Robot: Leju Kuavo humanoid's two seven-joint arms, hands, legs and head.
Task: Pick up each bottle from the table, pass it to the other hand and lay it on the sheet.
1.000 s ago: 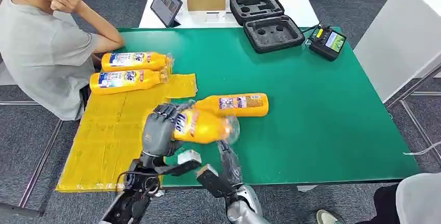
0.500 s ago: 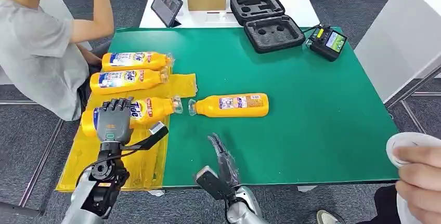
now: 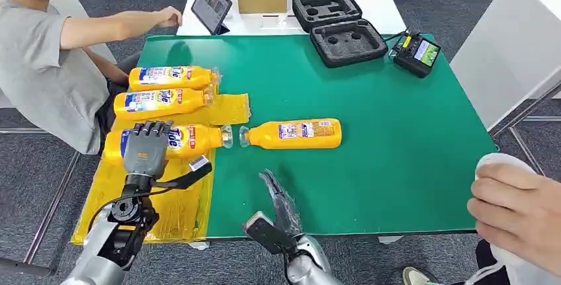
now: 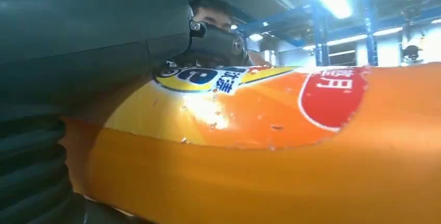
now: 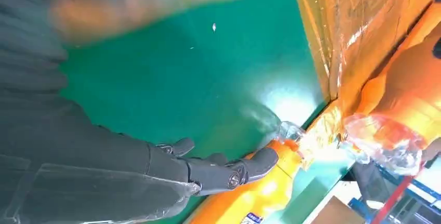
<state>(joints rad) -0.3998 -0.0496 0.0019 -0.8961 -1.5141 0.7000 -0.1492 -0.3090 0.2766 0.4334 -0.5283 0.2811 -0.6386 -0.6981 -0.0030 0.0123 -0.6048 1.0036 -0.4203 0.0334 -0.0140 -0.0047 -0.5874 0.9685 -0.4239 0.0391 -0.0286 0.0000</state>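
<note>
Third bottle [image 3: 173, 141] lies on its side on the yellow sheet [image 3: 149, 205], cap toward the green table [image 3: 397, 153]. Left hand [image 3: 145, 147] wraps its wide end, fingers curled over the body. Two more bottles [image 3: 165, 90] lie at 12 o'clock from it, on the sheet. Last bottle [image 3: 294, 133] lies on the table, at 3 o'clock, just beside the held one's cap.

Judgement: rigid plastic, likely full and hefty, glossy label slick; round body rolls. Best taken mid-body, across the label.

Right hand [image 3: 281, 199] hangs empty, fingers spread, at 6 o'clock from the last bottle.
</note>
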